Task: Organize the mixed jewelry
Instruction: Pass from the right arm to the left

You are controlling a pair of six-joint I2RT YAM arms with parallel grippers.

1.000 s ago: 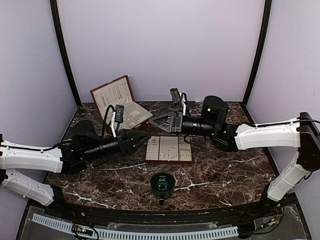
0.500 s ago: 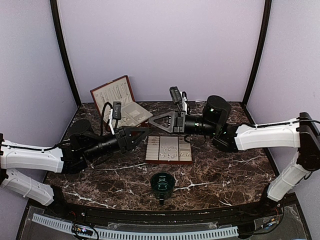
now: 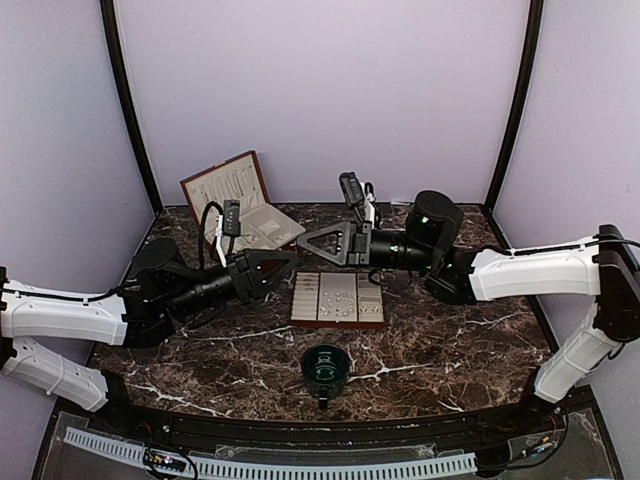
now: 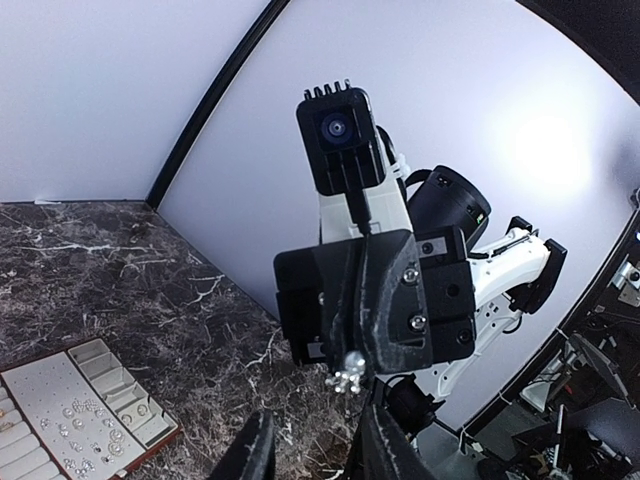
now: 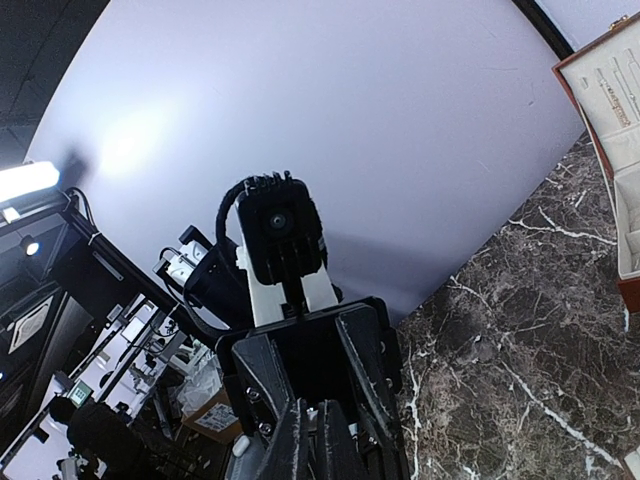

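Passing one piece between the arms looked like the step in hand, so the left pincer (image 4: 318,450), its jaws spread apart, would do best to line up squarely and close only once the small silvery piece (image 4: 349,377) sat between them. That beaded, glinting cluster appeared pinched at the tip of the closed right pincer (image 3: 306,243), above the table (image 3: 450,340). Other mixed jewelry (image 3: 337,297) lay as tiny bright specks on the cream-padded tray (image 3: 336,324), mid-table, near both pincers.
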